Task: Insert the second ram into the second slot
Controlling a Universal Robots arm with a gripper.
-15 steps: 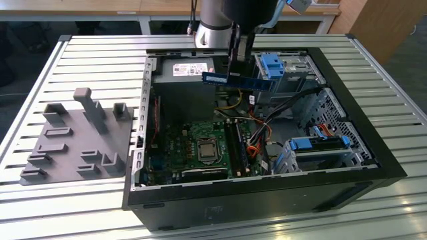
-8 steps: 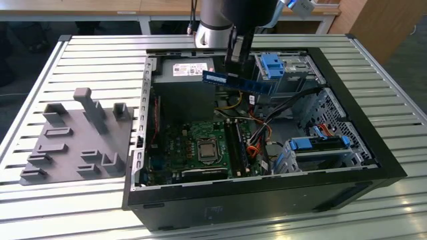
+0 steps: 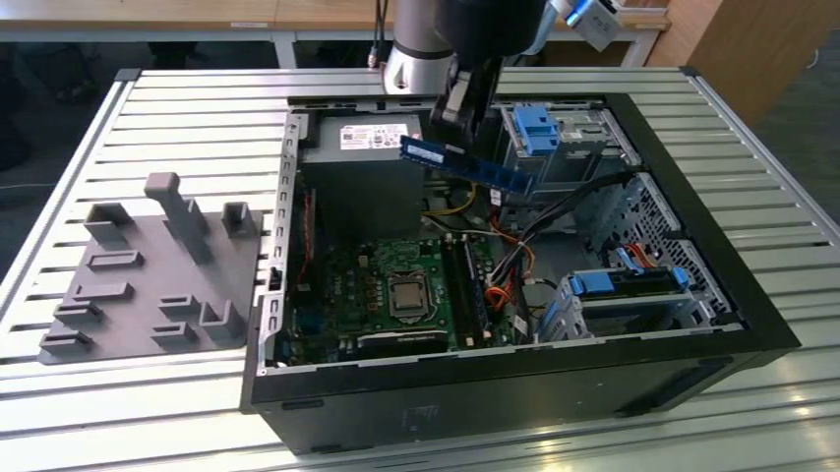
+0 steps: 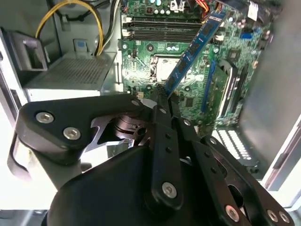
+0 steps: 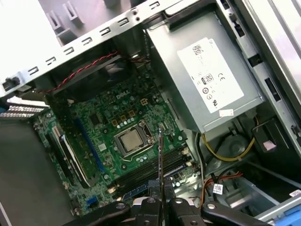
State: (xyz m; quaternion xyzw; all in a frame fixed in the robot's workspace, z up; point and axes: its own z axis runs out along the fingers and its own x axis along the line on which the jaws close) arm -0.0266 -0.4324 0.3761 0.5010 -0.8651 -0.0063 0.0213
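Observation:
The second ram [image 3: 469, 163] is a thin blue stick that hangs tilted above the open computer case, over the power supply end. My gripper [image 3: 450, 116] is shut on it near its middle. In the second wrist view the ram [image 4: 193, 49] sticks out from the fingertips [image 4: 162, 98] toward the green motherboard [image 4: 235, 52]. In the first wrist view I see the ram edge-on [image 5: 160, 155] as a thin line above the gripper [image 5: 160, 200]. The long dark memory slots [image 3: 465, 290] [image 4: 162, 29] [image 5: 150, 168] lie beside the processor socket [image 3: 404, 293], well below the ram.
The black case [image 3: 525, 393] has tall walls around the board. A silver power supply [image 3: 361, 147] sits left of the blue drive latches [image 3: 538, 133] [image 3: 630, 280] and loose cables [image 3: 525, 221] that crowd the exterior view's right side. A grey fixture plate [image 3: 145, 275] lies outside at the exterior view's left.

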